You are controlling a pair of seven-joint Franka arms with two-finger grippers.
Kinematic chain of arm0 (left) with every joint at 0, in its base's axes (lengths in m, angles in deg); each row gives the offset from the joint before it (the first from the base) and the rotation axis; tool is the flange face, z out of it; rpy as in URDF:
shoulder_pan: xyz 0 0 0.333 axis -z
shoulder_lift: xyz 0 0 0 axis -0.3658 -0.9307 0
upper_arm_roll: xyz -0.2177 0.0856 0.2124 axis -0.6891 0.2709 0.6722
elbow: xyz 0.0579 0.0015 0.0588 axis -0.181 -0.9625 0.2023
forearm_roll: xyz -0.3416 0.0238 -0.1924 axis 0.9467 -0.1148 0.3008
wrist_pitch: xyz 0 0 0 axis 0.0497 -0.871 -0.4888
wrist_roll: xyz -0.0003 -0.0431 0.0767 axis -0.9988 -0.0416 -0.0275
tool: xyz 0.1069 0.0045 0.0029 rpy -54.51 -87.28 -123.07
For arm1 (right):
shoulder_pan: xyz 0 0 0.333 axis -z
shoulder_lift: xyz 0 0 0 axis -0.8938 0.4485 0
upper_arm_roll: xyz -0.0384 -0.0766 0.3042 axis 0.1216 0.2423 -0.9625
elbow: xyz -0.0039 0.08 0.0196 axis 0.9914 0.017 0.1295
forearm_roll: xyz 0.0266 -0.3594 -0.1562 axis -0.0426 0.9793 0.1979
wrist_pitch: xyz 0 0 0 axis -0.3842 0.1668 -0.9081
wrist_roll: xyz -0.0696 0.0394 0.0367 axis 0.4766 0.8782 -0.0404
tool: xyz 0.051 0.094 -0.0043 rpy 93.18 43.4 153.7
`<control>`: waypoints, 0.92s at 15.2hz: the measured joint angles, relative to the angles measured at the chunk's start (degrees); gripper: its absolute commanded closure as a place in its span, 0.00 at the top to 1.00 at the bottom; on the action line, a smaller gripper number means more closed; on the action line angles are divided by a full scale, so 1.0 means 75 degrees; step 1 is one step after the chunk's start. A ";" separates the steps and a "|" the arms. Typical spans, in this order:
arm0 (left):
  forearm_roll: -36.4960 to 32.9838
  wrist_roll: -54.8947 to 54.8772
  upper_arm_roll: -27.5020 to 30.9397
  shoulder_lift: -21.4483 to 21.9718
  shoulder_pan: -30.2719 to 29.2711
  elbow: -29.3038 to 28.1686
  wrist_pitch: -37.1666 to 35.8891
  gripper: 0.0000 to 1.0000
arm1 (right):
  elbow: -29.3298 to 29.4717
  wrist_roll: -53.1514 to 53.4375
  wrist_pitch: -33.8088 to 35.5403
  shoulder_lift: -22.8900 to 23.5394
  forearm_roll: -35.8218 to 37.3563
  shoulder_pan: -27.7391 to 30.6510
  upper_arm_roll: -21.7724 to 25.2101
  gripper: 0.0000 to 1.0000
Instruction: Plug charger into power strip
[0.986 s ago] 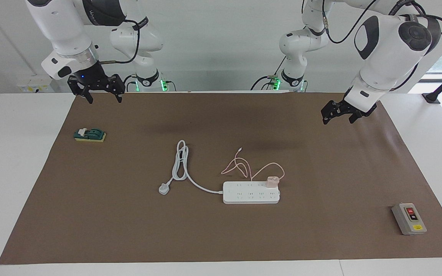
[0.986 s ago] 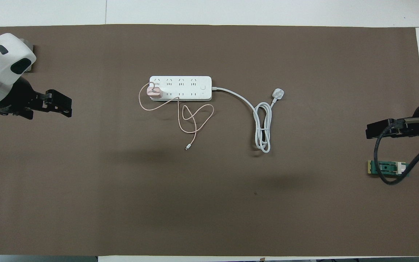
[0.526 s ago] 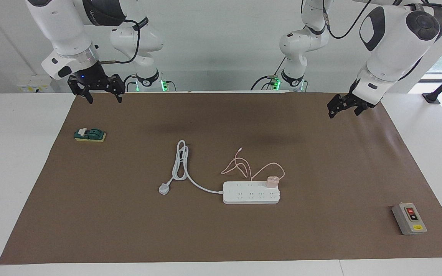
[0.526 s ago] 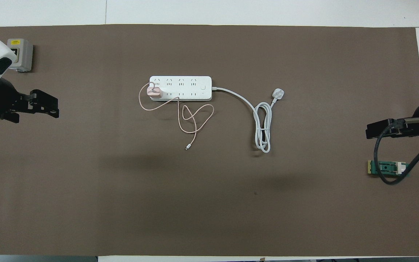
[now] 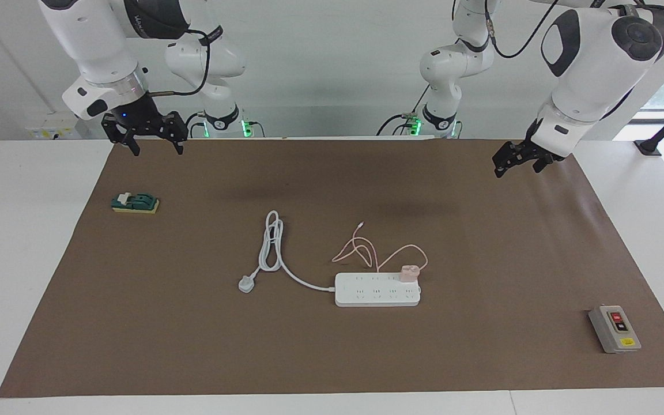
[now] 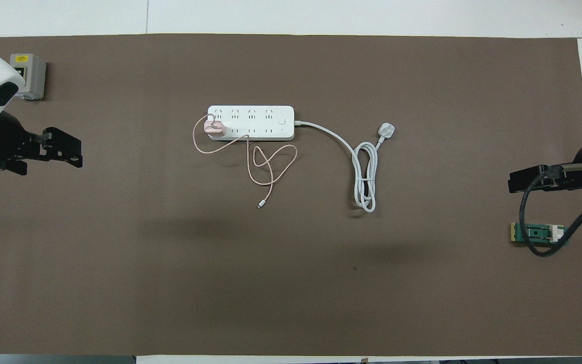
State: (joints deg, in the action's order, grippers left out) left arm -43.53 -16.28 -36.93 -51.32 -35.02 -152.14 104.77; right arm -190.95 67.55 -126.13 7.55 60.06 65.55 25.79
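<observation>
Charger (image 5: 408,272) sits upright on the power strip (image 5: 377,290), plugged in at the strip's end toward the left arm's side, in the socket row nearer the robots. Largest of all is the brown mat (image 5: 332,357) covering the table, with the strip near its middle. Both arms hang raised at the two ends of the mat, well apart from the strip. The right gripper (image 5: 153,144) is over its own end of the mat, fingers spread wide and holding nothing. The left gripper (image 5: 515,164) is over the mat at its own end; its fingers are also spread wide and holding nothing. The strip's thick white cord (image 5: 274,248) loops to a three-pin plug (image 5: 246,283). A grey button box (image 5: 614,328) and a green switch (image 5: 135,203) lie at the two ends of the mat. The thin pink cable (image 5: 366,251) curls just beside the strip, nearer the robots.
</observation>
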 measured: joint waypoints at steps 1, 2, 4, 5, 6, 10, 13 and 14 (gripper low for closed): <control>0.0000 0.0007 0.0002 0.0012 -0.0007 0.0006 -0.0047 1.00 | 0.0000 0.0000 0.0000 0.0000 0.0000 0.0000 0.0000 1.00; 0.0000 0.0019 0.0013 0.0029 -0.0025 0.0008 -0.0081 1.00 | 0.0000 0.0000 0.0000 0.0000 0.0000 0.0000 0.0000 1.00; 0.0000 0.0036 0.0240 0.0054 0.0018 0.0009 -0.0090 1.00 | 0.0000 0.0000 0.0000 0.0000 0.0000 0.0000 0.0000 1.00; 0.0001 0.0031 0.0654 0.0055 0.0284 0.0009 -0.0090 1.00 | 0.0000 0.0000 0.0000 0.0000 0.0000 0.0000 0.0000 1.00; 0.0002 0.0027 0.1215 0.0056 0.0711 0.0008 -0.0090 1.00 | 0.0000 0.0000 0.0000 0.0000 0.0000 0.0000 0.0000 1.00; 0.0016 -0.0125 0.2312 0.0057 0.1601 0.0008 -0.0107 1.00 | 0.0000 0.0000 0.0000 0.0000 0.0000 0.0000 0.0000 1.00; 0.0016 -0.0196 0.2342 0.0059 0.1817 0.0009 -0.0124 1.00 | 0.0000 0.0000 0.0000 0.0000 0.0000 0.0000 0.0000 1.00; 0.0012 -0.0200 0.2408 0.0066 0.1953 0.0015 -0.0135 1.00 | 0.0000 0.0000 0.0000 0.0000 0.0000 0.0000 0.0000 1.00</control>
State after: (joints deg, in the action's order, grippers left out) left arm -43.44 -17.78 -18.87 -50.82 -20.38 -152.03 103.75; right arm -190.95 67.55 -126.13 7.55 60.06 65.55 25.79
